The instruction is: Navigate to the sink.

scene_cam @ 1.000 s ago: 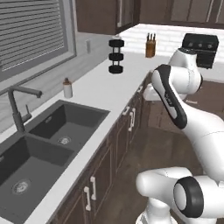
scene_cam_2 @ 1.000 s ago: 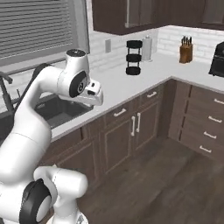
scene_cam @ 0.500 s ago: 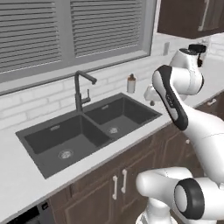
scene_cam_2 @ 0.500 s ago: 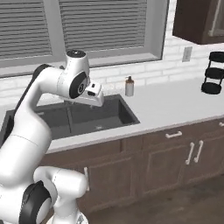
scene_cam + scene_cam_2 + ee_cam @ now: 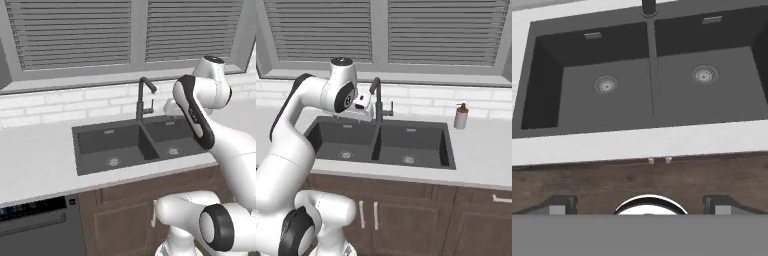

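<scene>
two basins side by side make up the dark grey sink (image 5: 135, 145), set into the white counter (image 5: 35, 165) straight ahead of the robot, below a window with closed grey blinds (image 5: 441, 30). each basin has a round metal drain, and a narrow divider runs between them. a tall dark angular faucet (image 5: 377, 97) rises from the back edge at the divider, against a white brick backsplash. in the right base view a small soap dispenser (image 5: 460, 116) stands on the counter just beyond the sink's right end. dark brown cabinet doors (image 5: 406, 210) with pale handles sit under the counter, and in the left base view a dishwasher front (image 5: 35, 225) shows to the left of them. the white arm bends up in front of the sink, its hand held over the floor in front of the counter, short of the basins. in the hand view the sink lies below and ahead, the counter's front edge and the wood floor beneath it, and the two fingers (image 5: 559, 205) show as small grey tips standing well apart at the bottom, spread with nothing between them.
</scene>
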Controlling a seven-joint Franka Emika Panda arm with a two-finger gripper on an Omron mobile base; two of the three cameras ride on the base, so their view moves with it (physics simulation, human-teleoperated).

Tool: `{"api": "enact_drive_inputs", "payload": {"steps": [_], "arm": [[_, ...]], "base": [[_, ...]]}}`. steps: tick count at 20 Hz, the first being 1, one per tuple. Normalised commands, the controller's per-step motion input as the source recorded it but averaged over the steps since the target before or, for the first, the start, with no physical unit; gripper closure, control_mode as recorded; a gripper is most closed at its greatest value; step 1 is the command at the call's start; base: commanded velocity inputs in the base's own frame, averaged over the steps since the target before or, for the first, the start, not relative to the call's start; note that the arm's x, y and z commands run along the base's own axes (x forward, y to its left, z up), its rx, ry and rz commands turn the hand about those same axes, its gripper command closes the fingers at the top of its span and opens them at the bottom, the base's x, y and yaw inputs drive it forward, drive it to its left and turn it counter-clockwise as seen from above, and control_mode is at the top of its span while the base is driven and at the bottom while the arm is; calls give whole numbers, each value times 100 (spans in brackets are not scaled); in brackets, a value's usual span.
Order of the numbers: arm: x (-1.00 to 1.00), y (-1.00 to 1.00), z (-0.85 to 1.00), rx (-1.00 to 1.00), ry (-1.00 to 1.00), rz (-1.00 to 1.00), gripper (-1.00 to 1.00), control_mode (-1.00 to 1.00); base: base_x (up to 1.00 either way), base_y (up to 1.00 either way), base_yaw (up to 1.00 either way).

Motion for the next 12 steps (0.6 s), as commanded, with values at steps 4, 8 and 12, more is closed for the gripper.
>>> {"api": "enact_drive_inputs", "payload": {"steps": [4,8,12], "arm": [[0,0,0,0,0,0,-100,100],[0,0,0,0,0,0,-100,100],[0,0,0,0,0,0,-100,100]], "base": [[42,-26,56],[62,-29,32],[57,-45,9]]}}
